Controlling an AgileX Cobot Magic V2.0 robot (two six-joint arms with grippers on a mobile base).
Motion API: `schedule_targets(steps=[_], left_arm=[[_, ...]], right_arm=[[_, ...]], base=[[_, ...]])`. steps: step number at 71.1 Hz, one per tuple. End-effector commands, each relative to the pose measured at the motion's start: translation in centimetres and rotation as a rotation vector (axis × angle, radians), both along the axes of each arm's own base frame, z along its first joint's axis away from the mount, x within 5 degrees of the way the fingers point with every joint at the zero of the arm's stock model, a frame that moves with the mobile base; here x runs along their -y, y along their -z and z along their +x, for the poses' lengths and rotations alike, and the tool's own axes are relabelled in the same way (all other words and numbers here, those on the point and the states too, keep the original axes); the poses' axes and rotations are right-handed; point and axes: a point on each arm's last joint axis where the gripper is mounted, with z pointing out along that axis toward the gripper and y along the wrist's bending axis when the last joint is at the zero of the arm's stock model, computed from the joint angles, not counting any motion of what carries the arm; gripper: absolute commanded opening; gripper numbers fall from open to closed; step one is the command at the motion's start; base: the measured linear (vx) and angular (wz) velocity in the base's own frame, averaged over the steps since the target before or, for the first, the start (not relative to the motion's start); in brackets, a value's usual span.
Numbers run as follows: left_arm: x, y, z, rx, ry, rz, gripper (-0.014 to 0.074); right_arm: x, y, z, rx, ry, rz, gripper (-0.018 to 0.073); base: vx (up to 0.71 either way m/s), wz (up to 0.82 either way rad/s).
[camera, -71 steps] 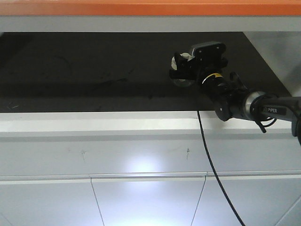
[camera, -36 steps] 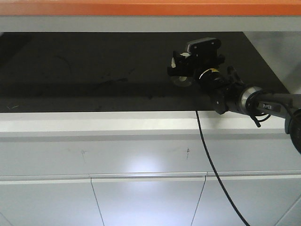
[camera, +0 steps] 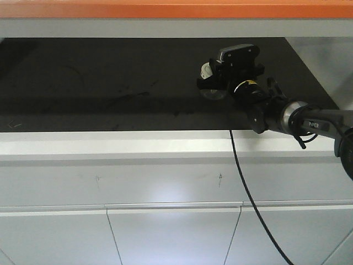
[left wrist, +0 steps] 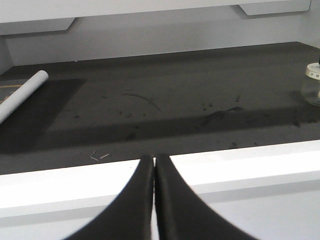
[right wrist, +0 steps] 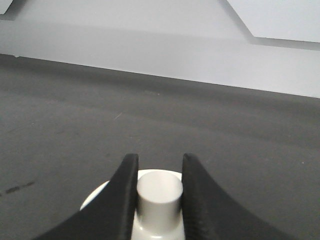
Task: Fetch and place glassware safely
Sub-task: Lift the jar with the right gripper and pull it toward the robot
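Observation:
The glassware [camera: 212, 94] is a small clear jar with a cream-white lid, standing on the dark shelf floor [camera: 110, 83] at right of centre. My right gripper [camera: 213, 80] reaches level to it from the right. In the right wrist view its black fingers [right wrist: 127, 190] are shut on the lid's central knob [right wrist: 159, 192], pressing both sides of it. The jar [left wrist: 313, 85] also shows at the far right edge of the left wrist view. My left gripper [left wrist: 154, 159] hangs in front of the white ledge, shut with nothing between its fingers.
A white tube [left wrist: 22, 94] lies at the shelf's far left. Two small metal bits [left wrist: 100, 156] sit near the front edge. A white ledge [camera: 110, 144] fronts the shelf, a slanted white wall [camera: 325, 61] bounds it on the right, and a black cable [camera: 248, 193] hangs down.
The right arm has stayed nearly in place while its gripper closed on the jar's lid. The jar stays at about the same spot.

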Motion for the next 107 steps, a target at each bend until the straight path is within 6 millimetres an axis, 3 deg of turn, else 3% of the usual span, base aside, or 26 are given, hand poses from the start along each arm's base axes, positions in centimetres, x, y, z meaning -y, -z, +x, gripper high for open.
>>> schedule_targets(steps=[1,19,52,65,107], left_arm=[[0.0,-1.5,0.0,0.092,-0.002,-0.014,-0.0007],[0.0,-1.5,0.0,0.092,-0.002,-0.014,-0.0007],[0.0,-1.5,0.0,0.092,-0.002,-0.01,-0.0007],[0.0,-1.5,0.0,0.092,-0.002,-0.01,-0.0007],[0.0,-1.5,0.0,0.092,-0.002,-0.01,-0.0007]], right_arm=[[0.1,-4.0,-0.2,0.115,-0.003,0.018,-0.0008],[0.3,-4.3,-1.6,0.188,-0.017,0.05,-0.0003],[0.8,-9.0,-4.0,0.264,-0.018,0.065,-0.0003],[0.8,-9.5,-4.2,0.226,-0.015,0.056,-0.0003],[-4.5,-9.2,-5.8,0.192,-0.129,0.058,-0.0003]], base=[[0.0,0.0],[0.0,0.0],[0.0,0.0],[0.0,0.0],[0.0,0.0]])
